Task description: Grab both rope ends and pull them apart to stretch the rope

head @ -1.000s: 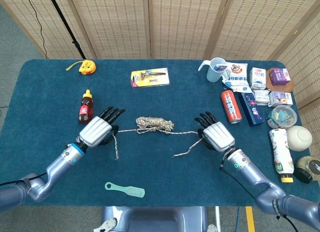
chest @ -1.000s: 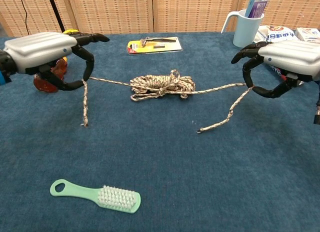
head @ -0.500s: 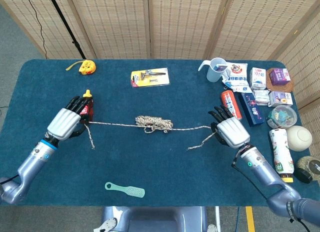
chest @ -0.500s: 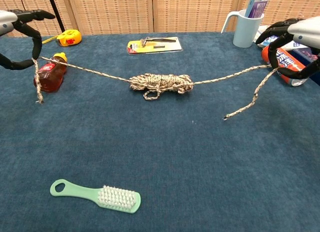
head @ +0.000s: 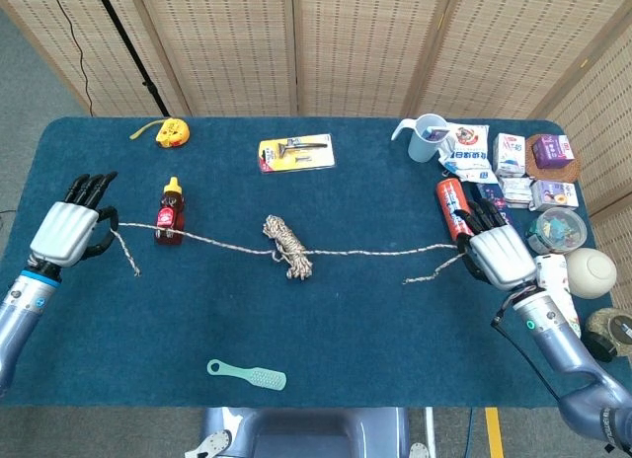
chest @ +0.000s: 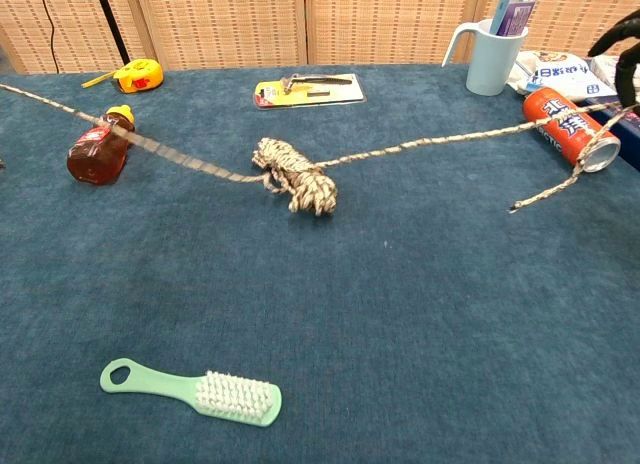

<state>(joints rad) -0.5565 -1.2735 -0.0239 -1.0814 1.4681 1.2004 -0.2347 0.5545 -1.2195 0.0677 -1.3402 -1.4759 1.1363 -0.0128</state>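
Across the frame's middle, the rope [head: 296, 249] runs between the left hand [head: 67, 233] and right hand [head: 496, 256], each clamped on an end, its bundle [chest: 295, 174] still knotted at centre. Further pulling could drag the line against the syrup bottle [head: 170, 210] at left or the red can [head: 452, 206] at right and roll one.

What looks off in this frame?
The rope is held by both hands but not straight: a knotted bundle remains mid-span. The left stretch crosses the lying syrup bottle; near the right hand an orange can lies on its side.
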